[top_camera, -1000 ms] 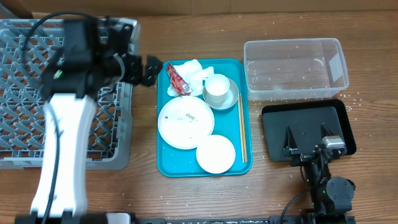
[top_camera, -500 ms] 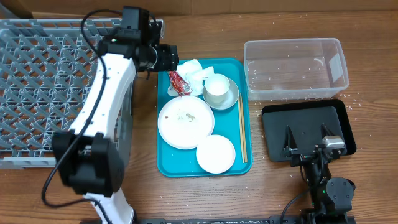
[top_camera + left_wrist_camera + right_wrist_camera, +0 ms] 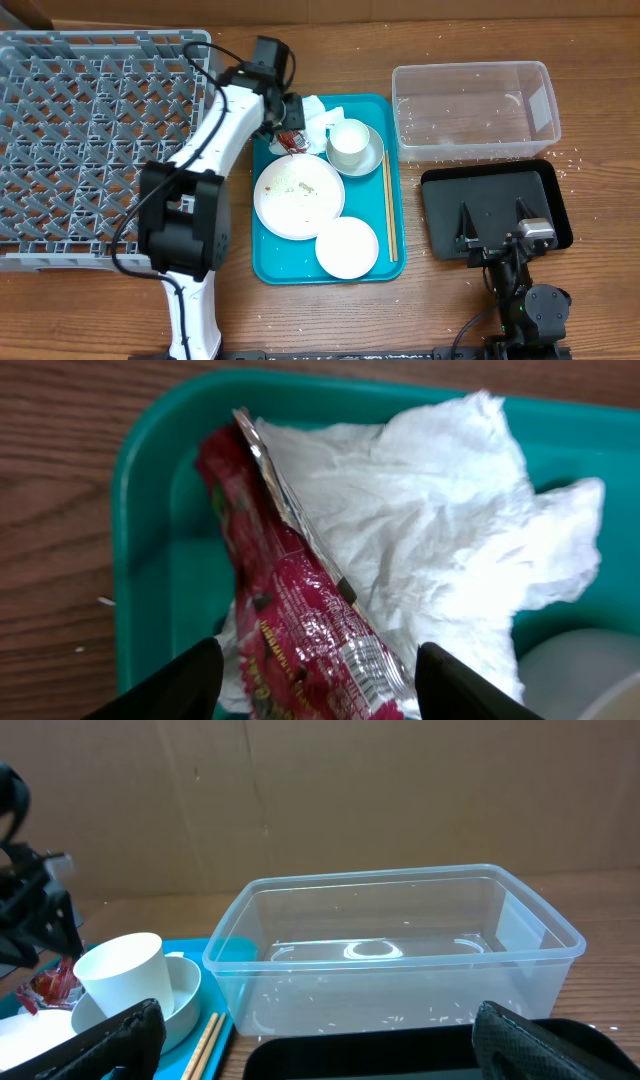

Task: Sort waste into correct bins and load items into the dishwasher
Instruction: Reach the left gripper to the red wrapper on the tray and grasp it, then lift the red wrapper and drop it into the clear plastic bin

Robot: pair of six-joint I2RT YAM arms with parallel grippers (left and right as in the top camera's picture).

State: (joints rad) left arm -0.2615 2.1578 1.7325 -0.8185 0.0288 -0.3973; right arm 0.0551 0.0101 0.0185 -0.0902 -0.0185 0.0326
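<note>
Red foil wrapper (image 3: 290, 610) lies across the crumpled napkin (image 3: 440, 540) in the teal tray (image 3: 145, 560)'s eleven o'clock corner, long axis eleven-to-five, straddled by the left gripper (image 3: 318, 670)'s parted jaws; right gripper (image 3: 320, 1045) gapes empty.

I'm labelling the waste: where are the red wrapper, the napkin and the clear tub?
red wrapper (image 3: 300, 620), left wrist view, middle of the foil.
napkin (image 3: 440, 550), left wrist view, crumpled centre.
clear tub (image 3: 400, 995), right wrist view, front wall.
</note>
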